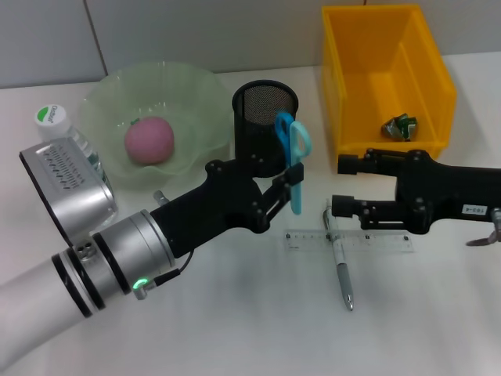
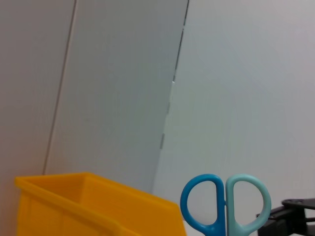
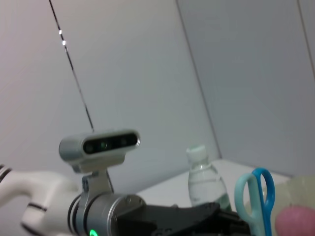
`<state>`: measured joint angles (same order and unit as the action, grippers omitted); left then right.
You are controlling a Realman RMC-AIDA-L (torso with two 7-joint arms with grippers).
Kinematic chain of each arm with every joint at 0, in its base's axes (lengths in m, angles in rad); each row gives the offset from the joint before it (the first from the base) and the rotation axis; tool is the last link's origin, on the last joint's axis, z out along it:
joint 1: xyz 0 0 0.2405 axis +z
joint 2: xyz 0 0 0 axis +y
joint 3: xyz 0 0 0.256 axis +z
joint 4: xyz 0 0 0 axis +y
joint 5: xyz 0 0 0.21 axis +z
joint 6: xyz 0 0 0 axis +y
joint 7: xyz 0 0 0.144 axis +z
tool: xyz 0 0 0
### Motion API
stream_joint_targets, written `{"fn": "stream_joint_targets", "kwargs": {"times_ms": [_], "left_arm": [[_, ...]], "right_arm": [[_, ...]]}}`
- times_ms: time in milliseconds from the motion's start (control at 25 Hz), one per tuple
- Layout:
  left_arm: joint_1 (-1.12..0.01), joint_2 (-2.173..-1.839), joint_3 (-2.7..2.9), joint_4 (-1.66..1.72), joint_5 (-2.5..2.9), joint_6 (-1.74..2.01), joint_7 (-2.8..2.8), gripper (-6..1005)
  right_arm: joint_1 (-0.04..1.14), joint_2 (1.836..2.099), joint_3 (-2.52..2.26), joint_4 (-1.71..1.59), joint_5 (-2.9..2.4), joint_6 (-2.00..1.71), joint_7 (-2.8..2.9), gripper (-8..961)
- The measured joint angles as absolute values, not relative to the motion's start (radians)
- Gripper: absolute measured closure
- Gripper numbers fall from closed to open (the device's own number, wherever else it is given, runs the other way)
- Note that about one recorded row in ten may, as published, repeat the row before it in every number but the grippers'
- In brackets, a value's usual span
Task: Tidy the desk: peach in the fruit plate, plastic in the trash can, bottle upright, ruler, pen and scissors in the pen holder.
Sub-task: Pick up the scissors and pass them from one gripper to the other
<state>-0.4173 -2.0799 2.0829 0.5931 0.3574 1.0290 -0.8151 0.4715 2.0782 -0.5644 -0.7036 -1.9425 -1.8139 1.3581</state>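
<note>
My left gripper is shut on the blue scissors, which hang upright with the handles on top, just beside the black mesh pen holder. My right gripper stands open above the table, with the pen and the clear ruler lying just beneath and in front of it. The pink peach rests in the green fruit plate. The bottle stands upright at the far left. Crumpled green plastic lies in the yellow trash can.
The pen's upper end lies close to the lower finger of the right gripper. The right wrist view shows the left arm's camera, the bottle, the scissors and the peach. A wall rises behind the table.
</note>
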Motion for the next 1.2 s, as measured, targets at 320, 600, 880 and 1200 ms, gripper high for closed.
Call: {"fn": "stream_joint_targets", "kwargs": {"times_ms": [320, 600, 880, 1200], "left_arm": [[-0.407, -2.08, 2.187, 0.594, 0.143, 0.999, -0.703, 751], [-0.391, -2.08, 2.223, 0.609, 0.059, 0.981, -0.644, 751], [-0.386, -2.08, 2.294, 0.624, -0.124, 0.943, -0.509, 751], [-0.39, -2.08, 2.312, 0.631, -0.206, 0.937, -0.433, 752]], "right_arm": [[0.46, 2.079, -0.56, -0.581, -1.833, -1.755, 1.211, 185], [0.453, 2.08, -0.56, -0.44, -1.719, -1.724, 1.024, 185], [0.49, 2.084, -0.561, -0.31, -1.65, -1.659, 0.844, 185], [0.538, 2.086, -0.562, -0.222, -1.58, -1.59, 0.731, 184]]}}
